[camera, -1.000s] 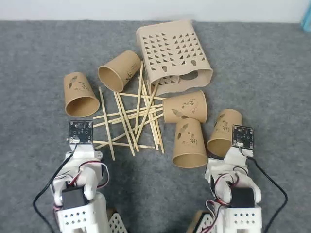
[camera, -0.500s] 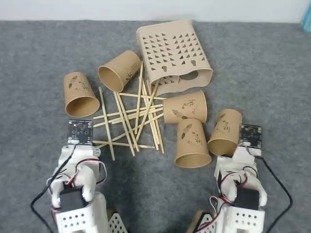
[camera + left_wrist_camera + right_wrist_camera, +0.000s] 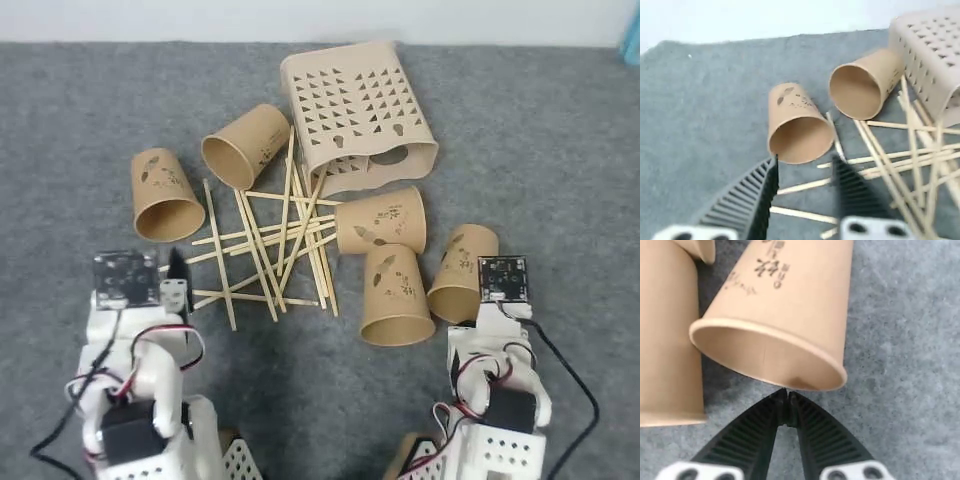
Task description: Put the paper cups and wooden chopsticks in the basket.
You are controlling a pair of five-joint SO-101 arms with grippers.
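Observation:
Five brown paper cups lie on their sides on the grey mat: two at the left (image 3: 165, 195) (image 3: 245, 145), two in the middle (image 3: 382, 222) (image 3: 393, 295) and one at the right (image 3: 462, 262). Wooden chopsticks (image 3: 272, 245) are scattered crosswise between them. The tan perforated basket (image 3: 360, 105) lies tipped over at the back. My left gripper (image 3: 805, 172) is open, just short of the leftmost cup (image 3: 797, 125) and above loose chopsticks (image 3: 880, 165). My right gripper (image 3: 786, 396) is shut, its tips right at the rim of the rightmost cup (image 3: 785, 315).
Grey mat (image 3: 560, 180) lies bare to the right and left of the pile. A pale wall edge runs along the back. In the right wrist view a second cup (image 3: 665, 340) lies close beside the one at my tips.
The left arm's wrist has swung to the left, and a dark finger now shows beside it. The right arm swayed right and came back. The front middle cup shifted slightly right.

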